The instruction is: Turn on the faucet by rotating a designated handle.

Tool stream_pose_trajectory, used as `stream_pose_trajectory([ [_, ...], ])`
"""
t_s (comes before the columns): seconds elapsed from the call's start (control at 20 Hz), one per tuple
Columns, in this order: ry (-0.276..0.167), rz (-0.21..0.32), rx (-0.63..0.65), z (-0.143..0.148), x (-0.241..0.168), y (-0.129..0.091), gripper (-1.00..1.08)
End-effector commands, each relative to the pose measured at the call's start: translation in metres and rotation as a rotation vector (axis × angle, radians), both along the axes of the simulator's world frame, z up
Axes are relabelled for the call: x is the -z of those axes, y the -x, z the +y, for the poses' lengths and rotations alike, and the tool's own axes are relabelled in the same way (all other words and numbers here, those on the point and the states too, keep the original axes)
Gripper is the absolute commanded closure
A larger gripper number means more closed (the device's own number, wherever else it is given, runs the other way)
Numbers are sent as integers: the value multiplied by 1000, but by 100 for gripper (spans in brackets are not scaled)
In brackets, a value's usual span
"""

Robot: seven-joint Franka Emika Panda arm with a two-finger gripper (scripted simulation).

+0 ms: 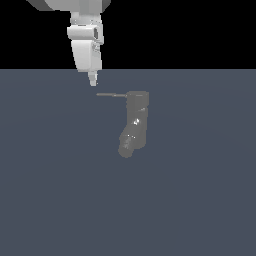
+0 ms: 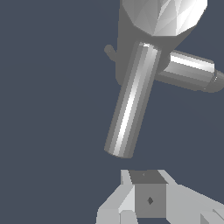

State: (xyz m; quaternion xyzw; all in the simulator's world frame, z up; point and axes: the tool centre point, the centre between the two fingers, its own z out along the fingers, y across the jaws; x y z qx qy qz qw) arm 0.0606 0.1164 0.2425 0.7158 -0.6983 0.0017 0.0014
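Exterior view: The faucet [image 1: 136, 117] stands on the flat grey floor [image 1: 50, 200] near the centre of the scene. Its spout [image 1: 128, 145] angles down and toward the camera. The handle [image 1: 111, 94], a thin rod, projects level from the top of the body toward the exterior view's left. The gripper [image 1: 92, 82] hangs just above the free tip of the handle and is apart from it. This position suits a push on the rod's end, where leverage about the body is greatest. The fingers appear as a single narrow point here, so they are probably closed, but this view is too small to confirm it.

Wrist view: The handle [image 2: 131, 100] fills the middle of the picture as a bright rod running out from the round faucet top [image 2: 162, 15]. The spout [image 2: 188, 72] branches off beside it. One fingertip block [image 2: 148, 194] lies just beyond the rod's free end without contact. No gap between the fingers is visible, so their state cannot be told.
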Motion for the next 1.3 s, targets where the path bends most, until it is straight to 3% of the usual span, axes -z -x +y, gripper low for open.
stream_pose_trajectory([
  [0.0,1,0,63,-7,10,-14,108],
  [0.6,-2,0,254,-34,40,-54,108],
  [1.05,-4,0,268,-37,41,-57,108],
  [1.25,-4,0,268,-34,41,-47,108],
])
